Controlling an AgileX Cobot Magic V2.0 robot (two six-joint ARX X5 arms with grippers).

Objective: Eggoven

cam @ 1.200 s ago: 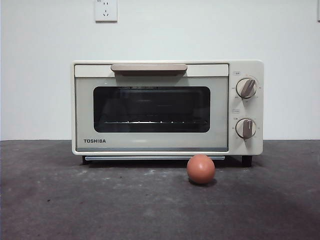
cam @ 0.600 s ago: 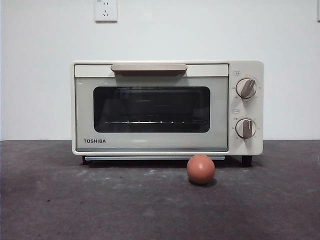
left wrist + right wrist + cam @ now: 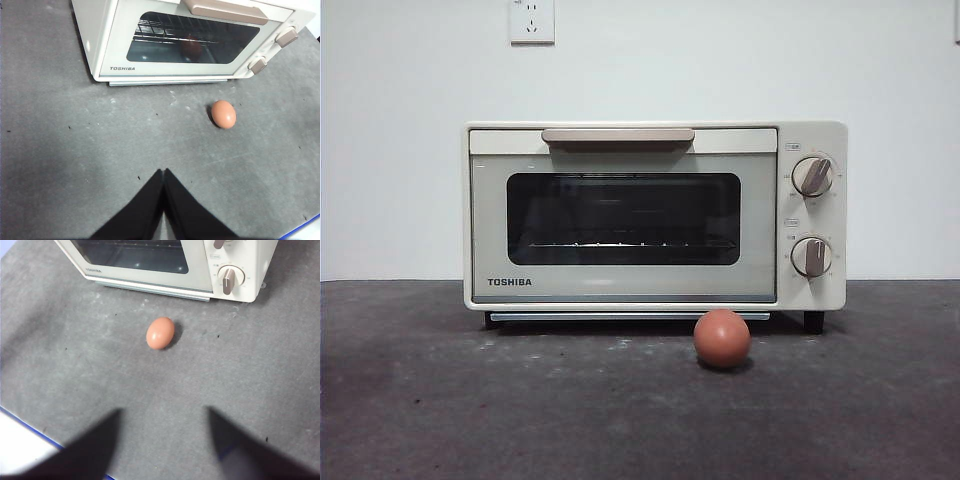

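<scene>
Currently: egg [image 3: 722, 338] lying on counter [image 3: 440, 400] just before closed TOSHIBA toaster oven [image 3: 655, 215], left of knobs. Left gripper [image 3: 163, 172] pressed closed, empty; right gripper [image 3: 164, 412] partly open, empty, both well back from egg.

Front view: neither tool appears; the wall socket [image 3: 532, 20] is cut by the top edge. Left wrist view: the toaster oven [image 3: 195, 42] loses its top and right side to the frame. Right wrist view: only the oven's lower front shows; the right tool [image 3: 165, 440] is blurred. Knob markings are too small to read.
</scene>
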